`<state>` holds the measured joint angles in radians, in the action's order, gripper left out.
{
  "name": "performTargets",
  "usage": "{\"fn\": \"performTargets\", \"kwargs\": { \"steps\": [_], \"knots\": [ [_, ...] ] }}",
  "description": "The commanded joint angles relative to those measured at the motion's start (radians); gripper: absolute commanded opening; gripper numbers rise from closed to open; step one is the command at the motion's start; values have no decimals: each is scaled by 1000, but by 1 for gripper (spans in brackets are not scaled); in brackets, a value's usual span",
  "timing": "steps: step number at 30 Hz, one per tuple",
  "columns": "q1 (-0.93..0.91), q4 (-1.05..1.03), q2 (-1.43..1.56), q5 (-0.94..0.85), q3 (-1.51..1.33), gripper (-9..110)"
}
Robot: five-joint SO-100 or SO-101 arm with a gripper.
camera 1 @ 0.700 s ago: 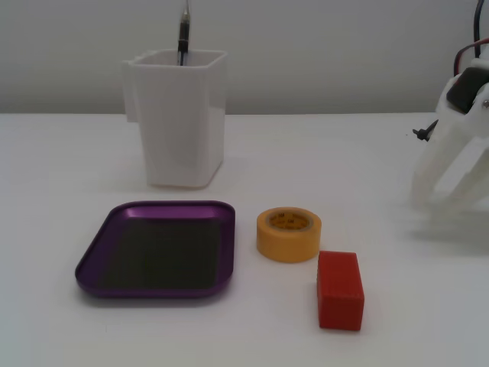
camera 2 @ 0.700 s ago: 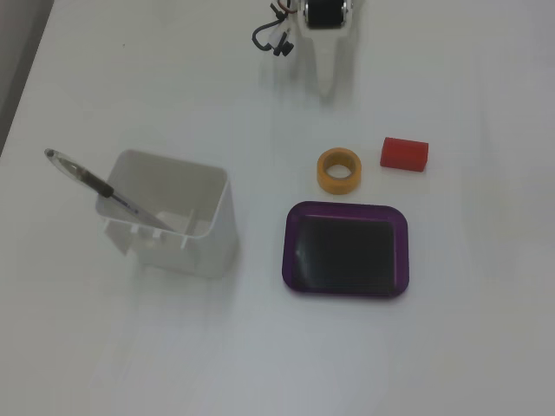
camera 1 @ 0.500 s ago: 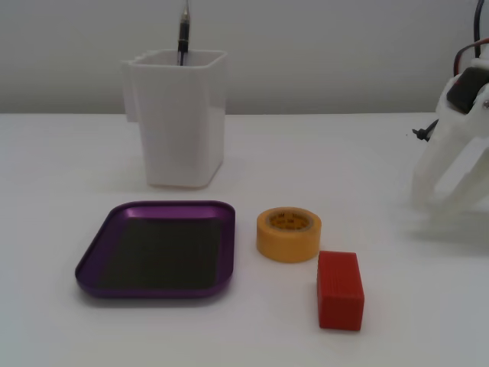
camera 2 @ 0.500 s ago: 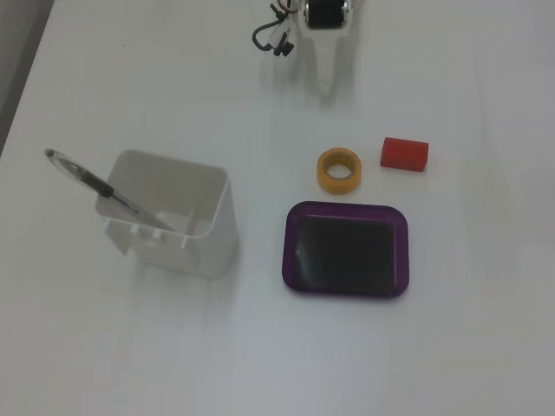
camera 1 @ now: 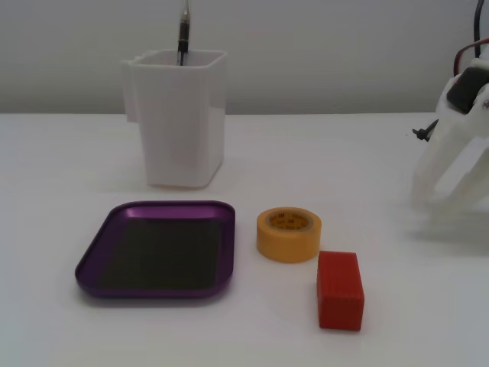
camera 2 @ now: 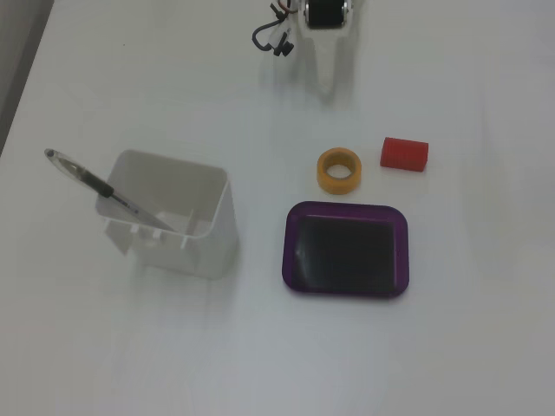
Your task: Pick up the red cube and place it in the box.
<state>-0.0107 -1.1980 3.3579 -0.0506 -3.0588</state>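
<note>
The red cube (camera 1: 340,290) lies on the white table at the front right, just right of a yellow tape roll (camera 1: 288,233). In the other fixed view the red cube (camera 2: 404,153) lies above the box's right corner. The box (camera 1: 157,248) is a shallow purple tray with a dark bottom, and nothing is in it. It also shows in the other fixed view (camera 2: 345,249). My white gripper (camera 1: 439,200) stands at the right edge, far from the cube. Its fingers point down and look spread, holding nothing. It is faint against the table in the other fixed view (camera 2: 327,82).
A tall white plastic container (camera 1: 179,115) holding a pen stands behind the box; it also shows in the other fixed view (camera 2: 173,217). The tape roll (camera 2: 338,170) sits between cube and container. Black cables (camera 2: 273,39) hang by the arm.
</note>
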Motion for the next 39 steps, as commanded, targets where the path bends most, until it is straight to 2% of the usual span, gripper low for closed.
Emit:
{"fn": "performTargets", "kwargs": {
  "steps": [1,9,14,17,22,26,28,34,39],
  "knots": [
    [-5,9,86,-6,2,4],
    [-8,43,74,-21,202,5],
    [-29,81,69,-241,298,5],
    [-87,83,29,-267,356,5],
    [-100,109,-279,-270,529,11],
    [8,92,-644,-258,799,16],
    [80,44,-822,-212,942,16],
    [247,-98,-1285,158,1411,17],
    [285,-213,-1529,374,1634,17]
  ]
}}
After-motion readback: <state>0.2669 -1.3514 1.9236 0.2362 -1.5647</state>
